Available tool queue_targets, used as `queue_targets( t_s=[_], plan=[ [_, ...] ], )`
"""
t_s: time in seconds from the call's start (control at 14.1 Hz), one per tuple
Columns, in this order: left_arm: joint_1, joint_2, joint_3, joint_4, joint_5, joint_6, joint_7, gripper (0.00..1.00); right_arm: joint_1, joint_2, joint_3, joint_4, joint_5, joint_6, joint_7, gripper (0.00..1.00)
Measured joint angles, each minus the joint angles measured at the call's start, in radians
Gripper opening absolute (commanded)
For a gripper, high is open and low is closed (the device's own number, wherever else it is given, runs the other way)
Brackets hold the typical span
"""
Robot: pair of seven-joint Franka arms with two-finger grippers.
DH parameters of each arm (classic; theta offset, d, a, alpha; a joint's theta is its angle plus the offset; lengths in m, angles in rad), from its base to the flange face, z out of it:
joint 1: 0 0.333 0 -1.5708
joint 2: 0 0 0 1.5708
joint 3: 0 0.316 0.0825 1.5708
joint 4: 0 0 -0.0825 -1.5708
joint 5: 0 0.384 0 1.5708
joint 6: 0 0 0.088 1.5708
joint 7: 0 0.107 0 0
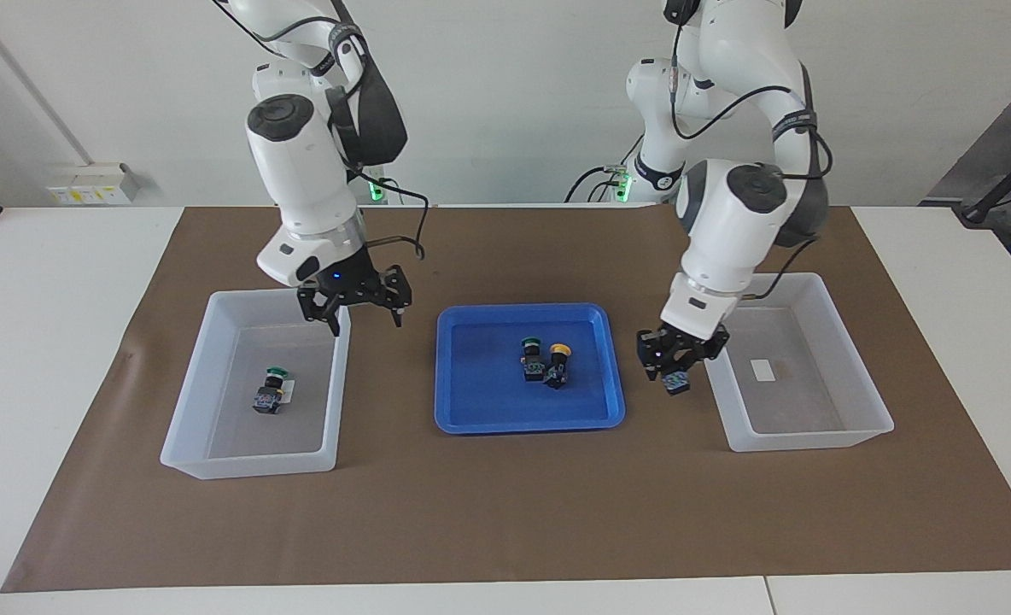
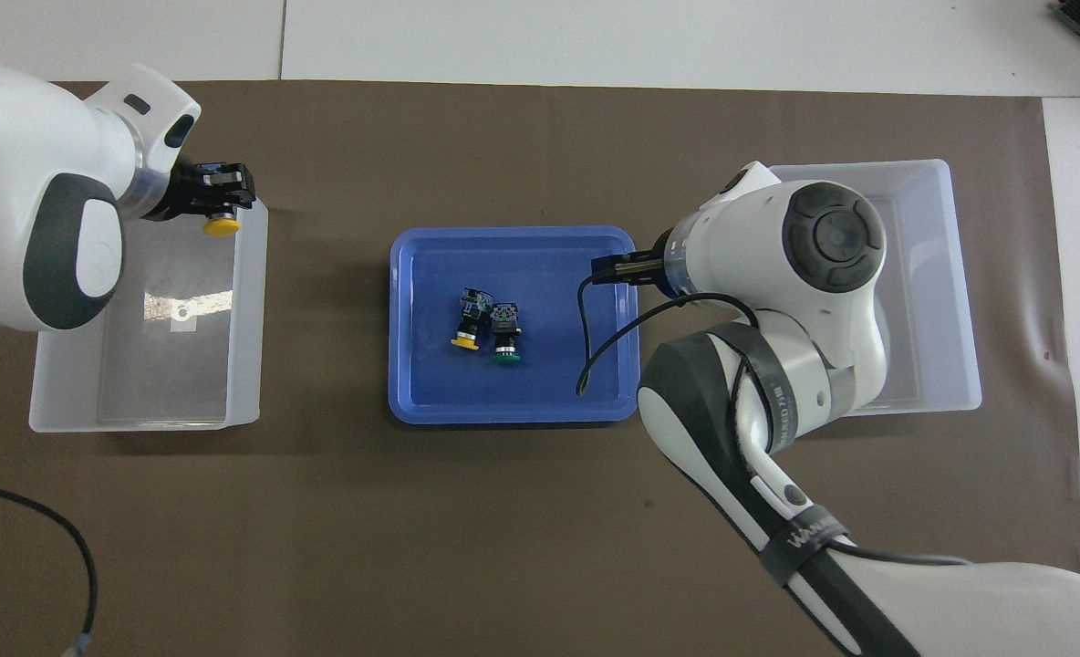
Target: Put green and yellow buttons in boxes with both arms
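Yellow button [image 2: 222, 225] in left hand [image 1: 674, 369]

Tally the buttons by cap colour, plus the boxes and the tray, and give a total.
Green buttons: 2, one in the blue tray, one in the right arm's box
Yellow buttons: 2, one in the blue tray, one held by the left gripper
Boxes: 2
Blue tray: 1
Total: 7

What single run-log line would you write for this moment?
left end effector: shut on yellow button, over box rim | right end effector: open, above blue tray edge | blue tray: two buttons
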Motion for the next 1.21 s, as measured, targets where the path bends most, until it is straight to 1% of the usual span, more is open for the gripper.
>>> queue_targets(
  t_s=[0.14,0.28,0.35,0.5,0.57,0.64,0.85,0.92,0.99,1.06,1.13,1.21],
  plan=[
    [0.063,0.0,0.0,-0.012,0.0,-0.027,0.08,0.0,0.057,0.047,0.0,-0.001,0.0,0.075,0.069,1.0],
    [0.105,-0.008,0.0,-0.066,0.0,-0.023,0.168,0.0,0.093,0.075,0.0,-0.001,0.0,0.106,0.101,1.0],
    [0.126,-0.02,0.0,-0.121,0.0,0.007,0.212,0.0,0.103,0.082,0.0,-0.002,0.0,0.108,0.103,1.0],
    [0.149,-0.048,0.0,-0.269,0.0,0.138,0.263,0.0,0.131,0.102,0.0,-0.004,0.0,0.125,0.103,1.0],
    [0.149,-0.056,-0.003,-0.325,0.0,0.189,0.269,0.0,0.148,0.119,0.0,-0.005,0.0,0.145,0.104,1.0],
    [0.149,-0.059,-0.01,-0.364,0.0,0.221,0.271,0.0,0.166,0.142,0.0,-0.006,0.0,0.17,0.105,1.0],
    [0.136,-0.061,-0.021,-0.396,0.0,0.246,0.272,0.0,0.19,0.183,-0.001,-0.009,-0.005,0.199,0.108,1.0],
    [0.13,-0.06,-0.022,-0.406,0.0,0.262,0.272,0.11,0.193,0.185,-0.001,-0.012,-0.009,0.199,0.108,1.0],
    [0.124,-0.058,-0.022,-0.415,0.0,0.279,0.272,0.31,0.195,0.186,-0.001,-0.016,-0.018,0.199,0.108,1.0],
    [0.121,-0.055,-0.024,-0.419,0.0,0.288,0.272,0.68,0.197,0.185,-0.001,-0.018,-0.023,0.201,0.109,1.0],
    [0.121,-0.054,-0.024,-0.419,0.0,0.289,0.272,0.93,0.2,0.185,-0.001,-0.02,-0.027,0.204,0.112,1.0],
    [0.121,-0.054,-0.024,-0.418,0.0,0.289,0.273,1.0,0.203,0.185,-0.001,-0.022,-0.039,0.206,0.125,0.96]
  ],
)
